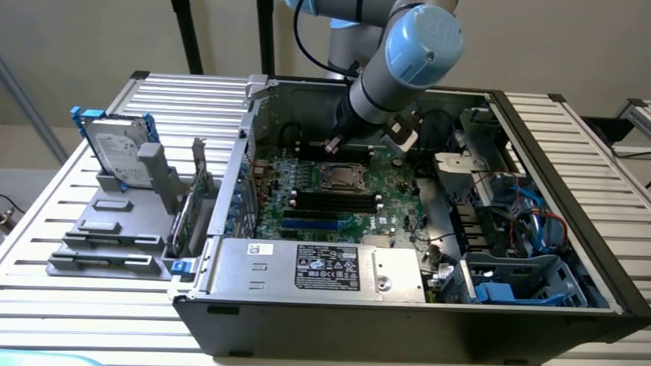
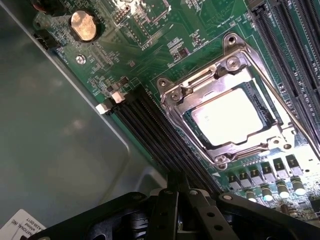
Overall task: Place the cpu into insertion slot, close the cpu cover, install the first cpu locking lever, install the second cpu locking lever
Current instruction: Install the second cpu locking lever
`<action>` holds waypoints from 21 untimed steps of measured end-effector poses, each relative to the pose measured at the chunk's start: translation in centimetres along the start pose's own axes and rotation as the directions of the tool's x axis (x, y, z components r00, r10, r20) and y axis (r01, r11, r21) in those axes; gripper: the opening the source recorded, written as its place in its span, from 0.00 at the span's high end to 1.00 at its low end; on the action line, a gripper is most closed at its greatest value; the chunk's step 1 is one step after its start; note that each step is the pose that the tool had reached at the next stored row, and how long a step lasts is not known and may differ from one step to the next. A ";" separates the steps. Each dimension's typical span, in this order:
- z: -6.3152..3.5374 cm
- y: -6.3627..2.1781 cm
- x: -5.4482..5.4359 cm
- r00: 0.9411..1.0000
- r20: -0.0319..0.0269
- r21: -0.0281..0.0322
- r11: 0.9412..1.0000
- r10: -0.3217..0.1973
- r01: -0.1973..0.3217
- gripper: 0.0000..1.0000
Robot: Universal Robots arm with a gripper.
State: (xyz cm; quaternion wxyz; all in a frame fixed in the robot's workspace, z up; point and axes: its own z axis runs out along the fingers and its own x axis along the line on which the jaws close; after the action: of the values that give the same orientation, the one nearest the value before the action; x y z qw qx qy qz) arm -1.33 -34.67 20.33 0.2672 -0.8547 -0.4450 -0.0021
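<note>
Hand (image 2: 182, 200) fingers together, empty, above memory slots beside covered cpu (image 2: 227, 117).

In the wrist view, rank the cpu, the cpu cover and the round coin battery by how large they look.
1. The cpu cover, the silver frame lying closed around the chip.
2. The cpu, showing through the cover's window.
3. The coin battery, clearly smallest, though it sits farther across the board.

Slatted metal table (image 1: 81, 305), white; plain beige wall (image 1: 81, 46); 2 black vertical posts (image 1: 188, 38) behind table.
</note>
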 end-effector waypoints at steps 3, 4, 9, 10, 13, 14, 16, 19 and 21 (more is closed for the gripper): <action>0.00 0.00 0.0 1.000 -0.001 0.001 1.000 0.000 0.000 0.89; 0.00 0.00 0.0 1.000 -0.002 0.001 1.000 0.000 0.000 0.89; 0.00 0.00 0.0 1.000 -0.004 0.003 1.000 -0.001 0.001 0.89; 0.00 0.00 0.0 1.000 -0.004 0.003 1.000 -0.001 0.001 0.89; 0.00 0.00 0.0 1.000 -0.005 0.004 1.000 -0.001 0.001 0.89; 0.00 0.00 0.0 1.000 -0.006 0.004 1.000 -0.002 0.002 0.89; 0.00 0.00 0.0 1.000 -0.007 0.005 1.000 -0.002 0.002 0.89; 0.00 0.00 0.0 1.000 -0.008 0.006 1.000 -0.002 0.002 0.89; 0.00 0.00 0.0 1.000 -0.009 0.007 1.000 -0.002 0.002 0.89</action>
State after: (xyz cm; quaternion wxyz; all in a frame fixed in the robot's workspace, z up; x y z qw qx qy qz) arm -1.33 -34.67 20.33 0.2719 -0.8533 -0.4449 -0.0047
